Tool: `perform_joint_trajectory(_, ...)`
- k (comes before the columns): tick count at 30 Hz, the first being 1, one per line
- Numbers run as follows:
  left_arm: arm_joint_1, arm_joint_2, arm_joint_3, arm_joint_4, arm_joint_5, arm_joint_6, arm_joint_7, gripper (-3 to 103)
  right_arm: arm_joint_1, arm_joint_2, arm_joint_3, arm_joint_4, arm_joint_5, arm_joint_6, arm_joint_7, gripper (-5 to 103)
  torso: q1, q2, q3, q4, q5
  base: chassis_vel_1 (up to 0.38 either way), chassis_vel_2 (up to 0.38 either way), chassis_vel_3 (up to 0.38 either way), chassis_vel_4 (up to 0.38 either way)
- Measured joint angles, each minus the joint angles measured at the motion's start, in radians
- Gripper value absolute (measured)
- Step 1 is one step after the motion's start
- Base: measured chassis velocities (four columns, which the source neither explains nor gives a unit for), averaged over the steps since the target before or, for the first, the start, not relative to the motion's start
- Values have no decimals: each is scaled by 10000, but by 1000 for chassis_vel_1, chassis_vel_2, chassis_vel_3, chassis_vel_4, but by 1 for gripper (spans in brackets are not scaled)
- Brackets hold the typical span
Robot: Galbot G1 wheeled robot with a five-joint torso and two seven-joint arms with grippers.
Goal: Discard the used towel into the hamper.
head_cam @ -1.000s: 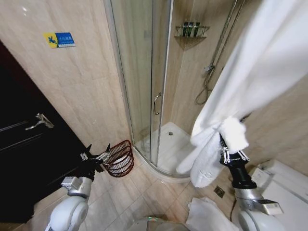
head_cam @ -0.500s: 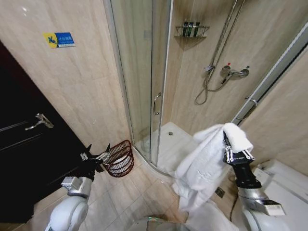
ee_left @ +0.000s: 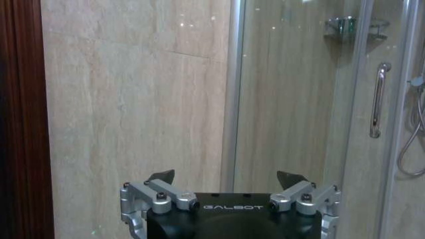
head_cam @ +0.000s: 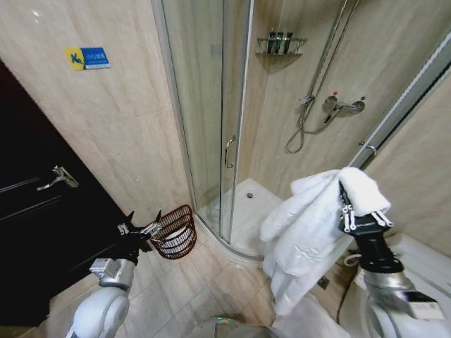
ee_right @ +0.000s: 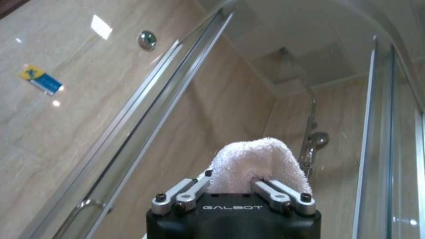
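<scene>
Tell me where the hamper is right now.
In the head view the hamper sits on the floor at left, beside the shower door, just past the left gripper.

I see a white towel (head_cam: 306, 225) of fluffy, looped cloth pinched in my right gripper (head_cam: 356, 205). Far off to its left, the hamper (head_cam: 175, 232) is open-weave wicker beside glossy tile.

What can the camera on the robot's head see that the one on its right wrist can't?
The head view alone takes in the wicker hamper on the floor by the shower door, the open left gripper beside it, and the towel's long hanging folds. The right wrist view alone looks up at the shower head. Both share the right gripper shut on the white towel.
</scene>
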Motion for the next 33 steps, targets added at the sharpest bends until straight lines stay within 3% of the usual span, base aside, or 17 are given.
perform_joint_trajectory(8,0,0,0,0,0,0,0,100,177,-398,597,606,848,-761,64,10,0,0,0,1,-1,0,0,0,0)
perform_joint_trajectory(20,0,0,0,0,0,0,0,100,105,-701,1290,789,1943,-1077,-144,10,0,0,0,0,1,0,0,0,0)
perform_joint_trajectory(33,0,0,0,0,0,0,0,100,-7,-687,1376,982,2310,-1493,138,10,0,0,0,0,0,0,0,0,0)
